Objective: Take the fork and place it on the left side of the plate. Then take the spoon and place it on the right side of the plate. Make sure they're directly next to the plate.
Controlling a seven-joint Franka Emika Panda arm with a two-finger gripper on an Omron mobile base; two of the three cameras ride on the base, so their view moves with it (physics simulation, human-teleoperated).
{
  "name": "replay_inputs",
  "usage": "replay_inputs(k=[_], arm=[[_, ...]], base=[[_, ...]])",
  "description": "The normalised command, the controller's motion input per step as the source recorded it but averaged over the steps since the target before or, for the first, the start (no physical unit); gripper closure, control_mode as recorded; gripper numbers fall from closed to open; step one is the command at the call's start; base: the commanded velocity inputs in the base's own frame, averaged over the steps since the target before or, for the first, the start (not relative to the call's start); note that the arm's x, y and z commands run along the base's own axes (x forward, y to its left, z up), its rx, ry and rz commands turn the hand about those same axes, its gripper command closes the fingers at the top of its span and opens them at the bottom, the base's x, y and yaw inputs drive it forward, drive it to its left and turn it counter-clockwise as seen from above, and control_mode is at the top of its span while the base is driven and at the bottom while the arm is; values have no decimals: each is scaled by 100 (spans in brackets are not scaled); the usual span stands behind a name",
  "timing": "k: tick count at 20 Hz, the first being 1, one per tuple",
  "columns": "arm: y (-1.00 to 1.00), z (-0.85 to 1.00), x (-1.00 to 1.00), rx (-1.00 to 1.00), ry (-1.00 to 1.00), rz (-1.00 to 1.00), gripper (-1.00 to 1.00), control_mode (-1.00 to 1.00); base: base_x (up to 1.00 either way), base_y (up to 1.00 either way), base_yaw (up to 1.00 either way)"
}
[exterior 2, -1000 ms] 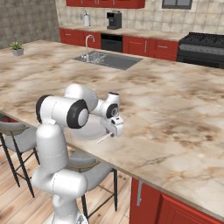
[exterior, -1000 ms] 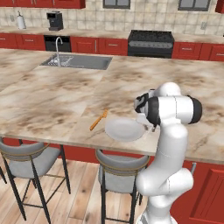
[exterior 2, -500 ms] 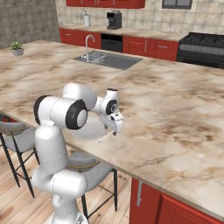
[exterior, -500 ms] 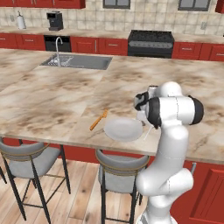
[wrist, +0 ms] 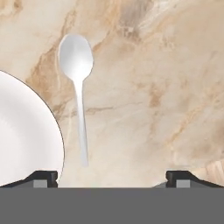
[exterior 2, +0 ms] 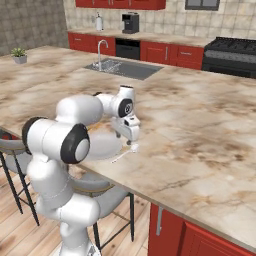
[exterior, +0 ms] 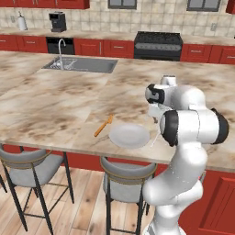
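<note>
A: What is seen in the left base view?

B: The orange fork (exterior: 103,125) is seen left of centre, lying on the counter (exterior: 55,98) just beside the left rim of the plate (exterior: 129,136). The gripper (exterior: 156,111) is found right of centre, above the plate's right rim, largely masked by the arm. A thin white sliver of the spoon (exterior: 154,139) is made out between the plate and the arm.

A: And in the right base view?

B: The gripper (exterior 2: 131,137) is seen at centre, hanging just above the spoon (exterior 2: 124,154), which lies on the counter (exterior 2: 200,130) beside the plate (exterior 2: 102,145). Nothing is carried.

A: And the hand view?

B: The fingertips (wrist: 43,177) are spread wide at the bottom corners, released. The spoon (wrist: 78,87) lies free in the upper left, bowl toward the top, handle running down close beside the plate's (wrist: 22,135) curved rim at the left edge.

A: How is the step finished well?

B: Both utensils are judged placed. A straight lift is advised, so the spoon is not brushed by the left finger. A small gap between handle and rim is noted; whether they touch cannot be told.
</note>
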Motion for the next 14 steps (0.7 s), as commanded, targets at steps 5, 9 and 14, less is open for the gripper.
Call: replay_inputs(k=[5,9,14], arm=[[5,77,-100,3,3,4,-100,-100],[19,77,-100,3,14,6,-100,-100],[33,69,-97,6,21,5,-100,-100]], base=[[0,0,0],[0,0,0],[0,0,0]])
